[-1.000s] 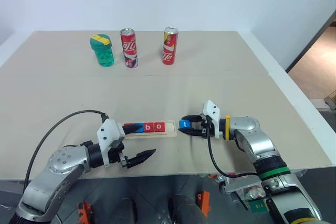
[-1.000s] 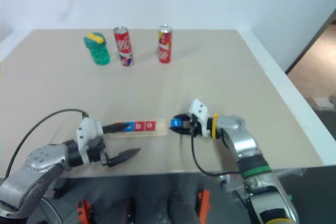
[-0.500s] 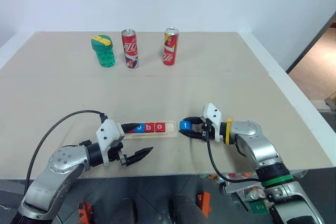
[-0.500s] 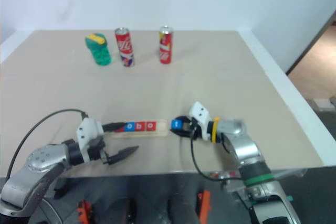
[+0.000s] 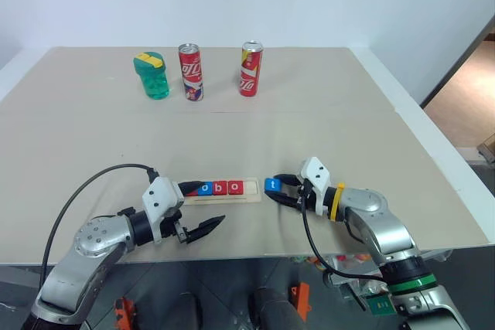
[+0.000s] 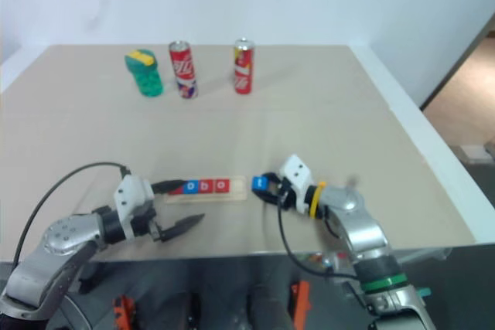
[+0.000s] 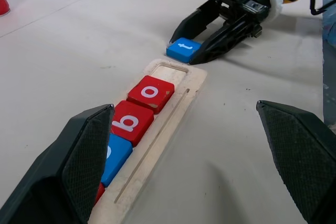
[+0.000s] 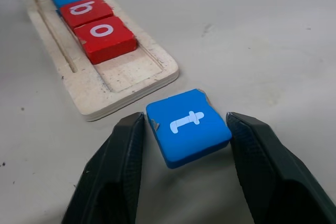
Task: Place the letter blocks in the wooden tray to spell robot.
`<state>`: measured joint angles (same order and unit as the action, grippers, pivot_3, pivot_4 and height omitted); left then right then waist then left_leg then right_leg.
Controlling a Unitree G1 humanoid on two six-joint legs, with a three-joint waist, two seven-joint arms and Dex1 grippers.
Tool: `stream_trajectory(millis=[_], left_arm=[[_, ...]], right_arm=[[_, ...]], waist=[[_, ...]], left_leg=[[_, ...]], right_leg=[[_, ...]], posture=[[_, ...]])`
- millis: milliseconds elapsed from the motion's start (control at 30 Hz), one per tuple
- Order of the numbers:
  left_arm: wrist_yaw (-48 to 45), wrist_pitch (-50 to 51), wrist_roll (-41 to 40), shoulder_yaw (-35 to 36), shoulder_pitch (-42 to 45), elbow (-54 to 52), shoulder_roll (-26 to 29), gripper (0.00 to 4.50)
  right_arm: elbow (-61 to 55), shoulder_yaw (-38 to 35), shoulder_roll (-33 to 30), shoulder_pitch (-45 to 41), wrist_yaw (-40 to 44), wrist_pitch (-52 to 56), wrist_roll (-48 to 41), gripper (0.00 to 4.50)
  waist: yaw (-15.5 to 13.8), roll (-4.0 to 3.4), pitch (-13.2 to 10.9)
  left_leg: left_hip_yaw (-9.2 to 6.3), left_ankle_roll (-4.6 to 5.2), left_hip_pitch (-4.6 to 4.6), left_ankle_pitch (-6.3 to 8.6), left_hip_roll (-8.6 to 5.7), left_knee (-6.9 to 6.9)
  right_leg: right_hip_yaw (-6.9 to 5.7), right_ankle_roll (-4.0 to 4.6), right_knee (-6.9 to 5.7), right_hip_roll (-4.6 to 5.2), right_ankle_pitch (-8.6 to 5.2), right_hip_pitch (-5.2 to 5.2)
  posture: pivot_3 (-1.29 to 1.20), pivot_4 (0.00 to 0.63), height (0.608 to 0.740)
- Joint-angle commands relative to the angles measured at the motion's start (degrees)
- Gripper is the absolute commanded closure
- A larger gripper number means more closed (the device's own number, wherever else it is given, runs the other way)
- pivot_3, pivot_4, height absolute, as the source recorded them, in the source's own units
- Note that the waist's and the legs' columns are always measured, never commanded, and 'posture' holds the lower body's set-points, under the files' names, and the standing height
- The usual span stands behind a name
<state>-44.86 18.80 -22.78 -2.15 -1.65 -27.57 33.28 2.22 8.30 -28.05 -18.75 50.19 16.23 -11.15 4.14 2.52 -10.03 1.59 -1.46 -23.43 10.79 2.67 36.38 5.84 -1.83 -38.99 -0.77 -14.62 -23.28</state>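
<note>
Four letter blocks (r, o, b, o) [image 8: 84, 11] occupy the wooden tray [image 8: 97, 95]; the blue t block [image 8: 188, 126], at the tray's 3 o'clock end, lies between the right gripper [image 8: 184, 177] fingers, contact unclear; the left gripper [image 5: 203, 208] stands open.

We see the right claw [image 8: 186, 145] straddling the blue t block [image 8: 188, 127], fingers [image 8: 113, 174] just beside its sides, small gaps showing. Just past it, the wooden tray [image 8: 100, 95] holds r, o, b, o, its near-end slot bare.
</note>
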Motion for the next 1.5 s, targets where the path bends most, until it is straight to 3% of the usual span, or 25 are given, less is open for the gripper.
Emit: stream_trajectory(millis=[33,233,367,600,867,1500], left_arm=[[-0.2,-1.6,0.5,0.1,0.6,0.1,-0.1,0.0],[-0.8,-2.1,0.9,0.2,0.7,0.9,0.0,0.0],[-0.1,-2.8,1.2,0.8,0.5,1.3,-0.3,0.0],[0.9,-3.7,2.3,1.7,0.0,1.9,-0.6,0.0],[1.9,-3.2,2.2,2.3,-1.1,0.3,-0.5,0.0],[3.1,-2.0,2.1,2.4,-1.3,-0.8,-0.2,0.0]], right_arm=[[-2.1,0.7,0.6,2.5,-2.7,3.2,1.0,3.19],[-3.4,0.2,0.6,2.7,-4.4,4.3,1.0,3.24],[-2.6,-1.8,0.1,-1.8,-4.3,5.5,-0.4,3.24],[-1.7,2.6,-1.5,-12.0,7.3,7.2,-3.4,3.24],[4.6,8.7,-2.9,-15.1,16.7,1.0,0.0,3.24],[10.1,9.5,0.3,-17.4,18.5,-3.8,2.6,3.24]], waist=[[0.0,0.01,0.0],[0.1,0.02,0.0],[0.1,-0.01,0.0],[0.2,-0.05,-0.1],[0.0,-0.05,-0.1],[0.1,-0.05,-0.1]], left_leg=[[0.0,0.0,0.0,0.0,0.01,-0.02],[0.0,0.0,0.02,0.0,0.02,-0.04],[0.0,0.0,0.02,0.0,0.03,-0.04],[0.06,0.0,-0.04,0.01,-0.01,-0.17],[-0.05,-0.12,-0.19,0.17,-0.04,-0.73],[-0.04,-0.11,-0.13,0.29,-0.03,-0.58]], right_leg=[[0.0,0.0,0.0,-0.01,0.0,-0.01],[0.04,0.02,0.01,0.0,0.0,-0.04],[0.11,0.02,0.01,0.01,0.0,-0.08],[0.19,0.0,0.07,0.03,0.0,-0.19],[-0.05,-0.19,0.12,-0.02,-0.35,-0.32],[-0.06,-0.2,0.08,-0.02,-0.38,-0.23]], posture=[[0.0,0.15,0.74],[0.0,0.15,0.74],[0.0,0.15,0.74],[0.0,0.15,0.74],[0.0,0.15,0.74],[0.0,0.15,0.74]])
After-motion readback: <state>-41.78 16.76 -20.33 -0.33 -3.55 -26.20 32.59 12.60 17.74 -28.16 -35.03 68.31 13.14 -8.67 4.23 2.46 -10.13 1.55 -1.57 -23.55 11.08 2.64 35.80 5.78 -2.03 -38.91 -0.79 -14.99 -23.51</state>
